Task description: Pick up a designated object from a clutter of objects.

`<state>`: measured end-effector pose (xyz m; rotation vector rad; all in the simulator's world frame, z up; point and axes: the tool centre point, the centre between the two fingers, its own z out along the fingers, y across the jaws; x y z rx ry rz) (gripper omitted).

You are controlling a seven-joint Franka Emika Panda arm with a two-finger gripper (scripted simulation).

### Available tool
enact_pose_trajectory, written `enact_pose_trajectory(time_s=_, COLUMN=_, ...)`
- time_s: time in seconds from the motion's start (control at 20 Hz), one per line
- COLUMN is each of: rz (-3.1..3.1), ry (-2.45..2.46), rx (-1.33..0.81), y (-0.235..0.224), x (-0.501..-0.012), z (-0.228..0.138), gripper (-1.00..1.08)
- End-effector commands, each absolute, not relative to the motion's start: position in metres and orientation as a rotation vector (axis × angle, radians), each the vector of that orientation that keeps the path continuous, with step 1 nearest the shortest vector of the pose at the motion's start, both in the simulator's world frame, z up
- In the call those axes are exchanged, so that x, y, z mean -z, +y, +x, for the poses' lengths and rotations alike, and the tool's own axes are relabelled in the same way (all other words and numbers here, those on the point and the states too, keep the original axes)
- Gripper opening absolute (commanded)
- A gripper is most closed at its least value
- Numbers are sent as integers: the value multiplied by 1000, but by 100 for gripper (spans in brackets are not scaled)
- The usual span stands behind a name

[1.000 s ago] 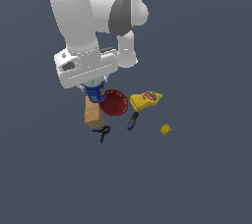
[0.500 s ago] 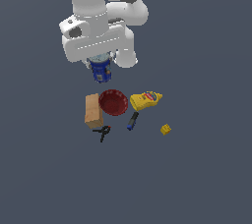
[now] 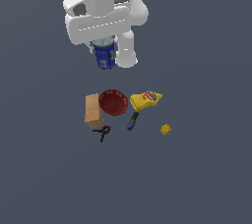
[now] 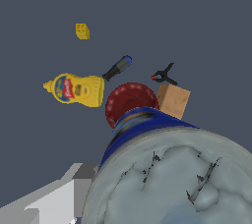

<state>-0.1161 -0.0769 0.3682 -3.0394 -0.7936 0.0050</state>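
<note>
Dark grey floor (image 3: 206,179) lies below me. My pincer (image 3: 104,56) pinches the blue can (image 3: 105,57), held high above the red bowl (image 3: 113,102), wooden block (image 3: 93,110) and mustard bottle (image 3: 146,99).

We see a glossy white robot arm (image 3: 106,7) built from thick, rounded, tube-like segments with smooth shells and soft grey shading along their undersides. A dark grey band marks the joint near the upper edge of the exterior view. The wrist ends in a broad, boxy white hand block (image 3: 96,24) with rounded corners and a dark circular recess on the side toward the exterior view's left. A thin horizontal seam line runs across its face. In the wrist view, a flat, angular pale grey-white part of the gripper (image 4: 44,201) shows with a darker grey upper facet.
</note>
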Motion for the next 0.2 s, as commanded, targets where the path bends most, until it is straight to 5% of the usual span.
enact_pose_trajectory(time_s=0.0, rz=-3040, ry=-794, rx=0, y=-75, x=-375, z=-119, gripper=-100)
enact_pose_trajectory(time_s=0.15, rz=-3040, ry=-794, rx=0, y=-74, x=-377, z=-120, gripper=-100)
